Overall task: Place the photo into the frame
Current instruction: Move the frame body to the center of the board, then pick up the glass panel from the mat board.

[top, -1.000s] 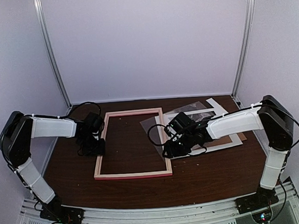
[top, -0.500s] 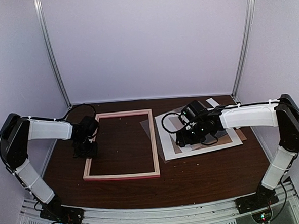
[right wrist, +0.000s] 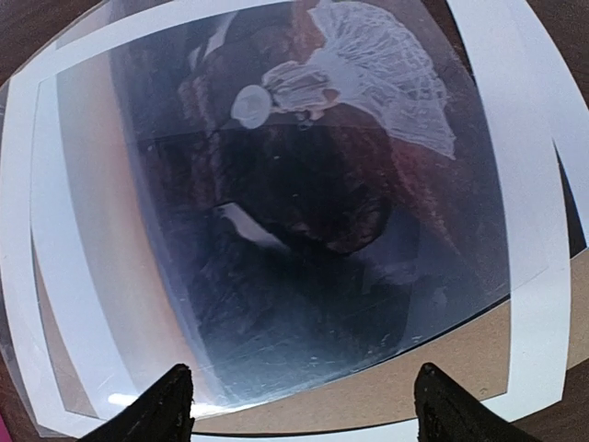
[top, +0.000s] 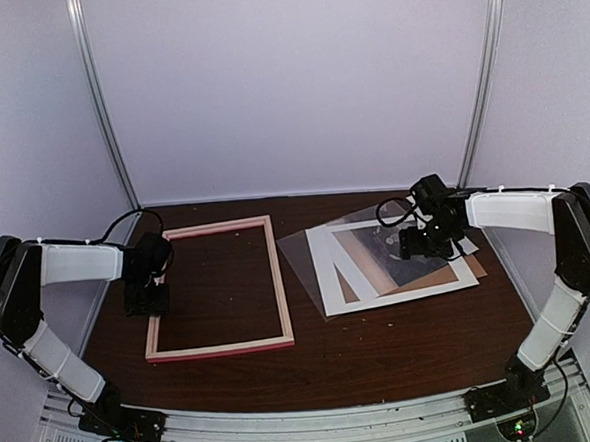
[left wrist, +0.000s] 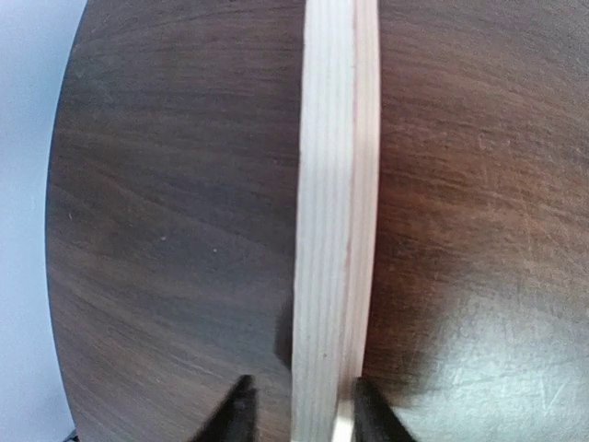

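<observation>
The frame (top: 280, 282) lies flat on the table's left half with its pale wood back up. My left gripper (top: 145, 298) straddles its left bar. In the left wrist view the bar (left wrist: 336, 184) runs between the fingers; the inner finger touches it and the outer finger stands a little off, so my left gripper (left wrist: 299, 410) is open. The photo (top: 402, 257), dark with a pale figure (right wrist: 368, 74), lies at the right in a stack under a clear sheet (top: 306, 242). My right gripper (top: 424, 241) hovers over it, open wide and empty (right wrist: 299, 405).
The stack also holds a brown backing board (right wrist: 433, 368) and white-margined sheets (top: 331, 279) fanned out at slightly different angles. Metal posts (top: 103, 112) stand at the back corners. The table's left edge (left wrist: 55, 230) lies close to the frame's left bar.
My left gripper has slid left and the frame has moved left with it. My right gripper has left the frame's right bar and moved right and back over the photo stack.
</observation>
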Available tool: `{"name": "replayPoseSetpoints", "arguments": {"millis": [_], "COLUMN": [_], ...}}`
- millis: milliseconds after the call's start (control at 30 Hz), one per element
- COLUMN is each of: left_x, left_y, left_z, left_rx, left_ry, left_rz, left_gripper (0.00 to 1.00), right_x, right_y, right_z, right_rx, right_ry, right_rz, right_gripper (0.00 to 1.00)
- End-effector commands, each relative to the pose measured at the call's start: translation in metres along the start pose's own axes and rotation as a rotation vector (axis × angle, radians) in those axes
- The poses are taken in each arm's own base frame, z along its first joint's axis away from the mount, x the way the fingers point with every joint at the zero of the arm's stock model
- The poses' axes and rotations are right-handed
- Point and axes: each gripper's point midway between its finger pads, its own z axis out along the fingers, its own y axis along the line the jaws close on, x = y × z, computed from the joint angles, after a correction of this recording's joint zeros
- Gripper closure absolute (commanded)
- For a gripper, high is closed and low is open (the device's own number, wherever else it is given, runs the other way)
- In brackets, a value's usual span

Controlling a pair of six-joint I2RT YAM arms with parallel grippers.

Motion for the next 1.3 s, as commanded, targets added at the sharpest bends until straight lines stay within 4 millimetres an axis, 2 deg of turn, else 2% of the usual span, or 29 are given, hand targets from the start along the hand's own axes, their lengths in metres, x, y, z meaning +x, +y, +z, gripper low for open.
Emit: {"name": "replayPoseSetpoints", "arguments": {"millis": [0, 67, 233, 267, 300, 333, 433, 600, 667, 833, 900, 1000, 1100, 1267], "left_x": [-0.012, -0.016, -0.033, -0.038, -0.042, -0.045, -0.051, -0.049, -0.047, -0.045, -0.044, -0.044, -0.043, -0.044], "left_y": [0.001, -0.005, -0.021, -0.027, -0.033, -0.04, -0.057, -0.089, -0.099, -0.114, -0.119, -0.127, -0.137, -0.157], "left_z": [-0.007, -0.012, -0.037, -0.043, -0.051, -0.057, -0.071, -0.089, -0.094, -0.096, -0.095, -0.095, -0.097, -0.103], "left_rx": [0.014, 0.049, 0.175, 0.215, 0.253, 0.29, 0.344, 0.463, 0.496, 0.515, 0.516, 0.522, 0.53, 0.545], "left_ry": [-0.026, -0.033, -0.086, -0.101, -0.118, -0.126, -0.155, -0.189, -0.195, -0.19, -0.184, -0.177, -0.175, -0.186], "left_rz": [-0.012, -0.025, -0.06, -0.063, -0.066, -0.061, -0.038, 0.01, 0.029, 0.065, 0.074, 0.09, 0.109, 0.158], "left_gripper": [0.53, 0.44, 0.33, 0.3, 0.22, 0.2, 0.2, 0.19, 0.18, 0.15, 0.15, 0.15, 0.15, 0.15], "right_x": [-0.008, -0.012, -0.028, -0.035, -0.041, -0.046, -0.064, -0.089, -0.101, -0.111, -0.108, -0.103, -0.087, -0.058], "right_y": [-0.034, -0.048, -0.08, -0.081, -0.081, -0.081, -0.081, -0.083, -0.083, -0.076, -0.071, -0.066, -0.064, -0.066], "right_z": [0.003, 0.008, 0.022, 0.026, 0.029, 0.033, 0.046, 0.069, 0.076, 0.098, 0.108, 0.113, 0.111, 0.099], "right_rx": [0.077, 0.101, 0.107, 0.086, 0.069, 0.063, 0.07, 0.051, 0.034, -0.081, -0.13, -0.166, -0.185, -0.189], "right_ry": [-0.001, 0.005, 0.009, 0.009, 0.012, 0.019, 0.029, 0.039, 0.032, 0.05, 0.074, 0.106, 0.13, 0.151], "right_rz": [0.025, 0.049, 0.119, 0.124, 0.119, 0.107, 0.056, 0.017, 0.013, 0.03, 0.032, 0.033, 0.044, 0.072], "right_gripper": [0.17, 0.16, 0.13, 0.13, 0.13, 0.12, 0.11, 0.11, 0.1, 0.1, 0.1, 0.11, 0.13, 0.18]}}
